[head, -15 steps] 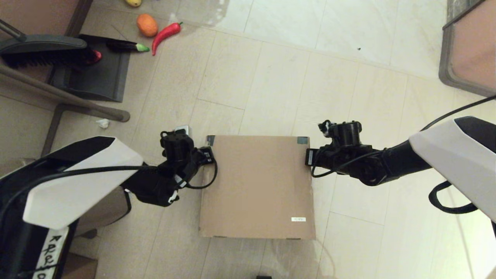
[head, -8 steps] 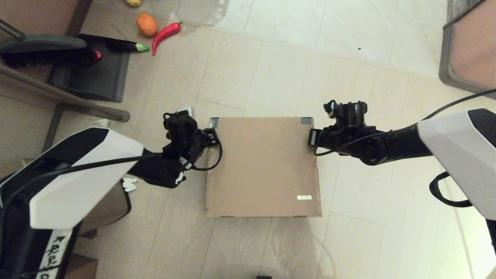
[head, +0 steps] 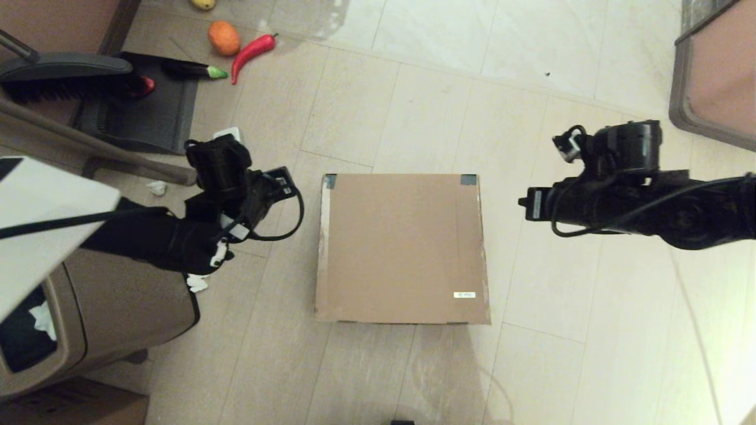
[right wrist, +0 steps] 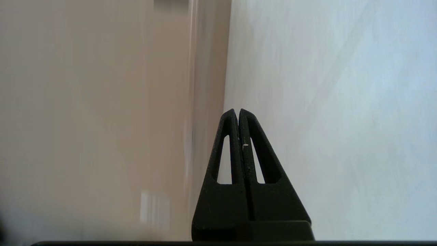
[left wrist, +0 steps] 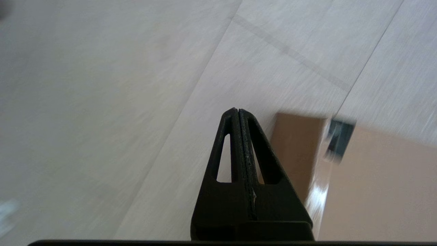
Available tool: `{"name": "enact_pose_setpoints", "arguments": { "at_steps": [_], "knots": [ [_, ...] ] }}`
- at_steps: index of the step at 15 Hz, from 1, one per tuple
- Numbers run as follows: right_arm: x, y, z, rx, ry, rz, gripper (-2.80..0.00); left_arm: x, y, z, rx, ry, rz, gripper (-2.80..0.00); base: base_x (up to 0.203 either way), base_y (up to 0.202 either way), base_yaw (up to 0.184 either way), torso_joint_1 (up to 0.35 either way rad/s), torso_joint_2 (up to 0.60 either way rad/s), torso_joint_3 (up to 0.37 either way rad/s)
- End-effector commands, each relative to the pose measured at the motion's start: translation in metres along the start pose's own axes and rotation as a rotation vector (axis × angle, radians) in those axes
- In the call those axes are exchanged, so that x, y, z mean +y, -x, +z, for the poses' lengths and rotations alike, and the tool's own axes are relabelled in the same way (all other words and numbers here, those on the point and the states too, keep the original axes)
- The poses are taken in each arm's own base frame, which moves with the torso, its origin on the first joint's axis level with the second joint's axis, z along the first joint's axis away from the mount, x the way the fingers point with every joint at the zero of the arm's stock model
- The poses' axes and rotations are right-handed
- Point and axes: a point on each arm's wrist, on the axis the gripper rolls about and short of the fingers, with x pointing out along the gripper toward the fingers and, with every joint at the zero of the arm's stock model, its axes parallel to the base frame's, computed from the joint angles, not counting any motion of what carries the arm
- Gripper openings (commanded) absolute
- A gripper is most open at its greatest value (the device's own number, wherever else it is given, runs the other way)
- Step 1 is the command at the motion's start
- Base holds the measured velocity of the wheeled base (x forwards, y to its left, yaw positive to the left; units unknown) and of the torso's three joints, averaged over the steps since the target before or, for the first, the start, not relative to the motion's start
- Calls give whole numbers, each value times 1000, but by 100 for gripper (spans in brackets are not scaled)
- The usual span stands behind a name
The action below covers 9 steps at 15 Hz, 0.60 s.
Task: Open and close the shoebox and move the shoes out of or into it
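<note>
**Lid down, both arms clear of the box**

The shoebox (head: 404,248) sits flat on the tiled floor (head: 413,106), dead centre in front of the robot, lid fully shut. Two black tape corners mark its far edge and a small white label (head: 464,294) sits near the close right corner. The shoes are nowhere to be seen from any view.

Over on the left, the left gripper (head: 287,180) hangs just off the box's far left corner, apart from the cardboard. Its wrist view settles it: the two black fingers (left wrist: 235,143) are pressed tight together with nothing between them, and the taped corner of the shoebox (left wrist: 375,184) shows just past the tip.

On the right, the right gripper (head: 525,203) hovers well off the box's right side, a clear strip of floor between them. Its fingers (right wrist: 237,143) are pinched together too, holding nothing, with the brown side of the shoebox (right wrist: 95,112) running alongside.

Around the edges: a brown trash bin (head: 106,319) by the left arm, a dustpan (head: 147,112) and brush (head: 65,77) beyond it, then a toy eggplant (head: 192,71), a red chili (head: 253,52) and an orange (head: 224,37).
</note>
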Motion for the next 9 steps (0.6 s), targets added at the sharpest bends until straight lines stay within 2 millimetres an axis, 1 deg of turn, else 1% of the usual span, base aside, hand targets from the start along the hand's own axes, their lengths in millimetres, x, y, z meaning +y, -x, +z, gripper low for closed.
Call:
{"name": "enact_pose_setpoints", "arguments": {
  "at_steps": [1,2,3,5,7,9],
  "knots": [
    [3,71,-2,-37,14,14,-280,19,44,33,-31,9,27,-280,0,0,0,0,0,0],
    [2,90,-23,9,32,17,-280,29,64,31,-4,-2,45,-280,0,0,0,0,0,0],
    [0,105,-48,68,58,18,-280,40,88,25,38,-17,62,-280,0,0,0,0,0,0],
    [-5,124,-96,170,104,21,-280,61,142,8,128,-61,84,-280,0,0,0,0,0,0],
    [-10,137,-144,249,125,24,-280,79,196,-16,224,-117,82,-280,0,0,0,0,0,0],
    [-14,153,-194,357,126,24,-280,94,239,-49,363,-164,30,-280,0,0,0,0,0,0]
  ]
}}
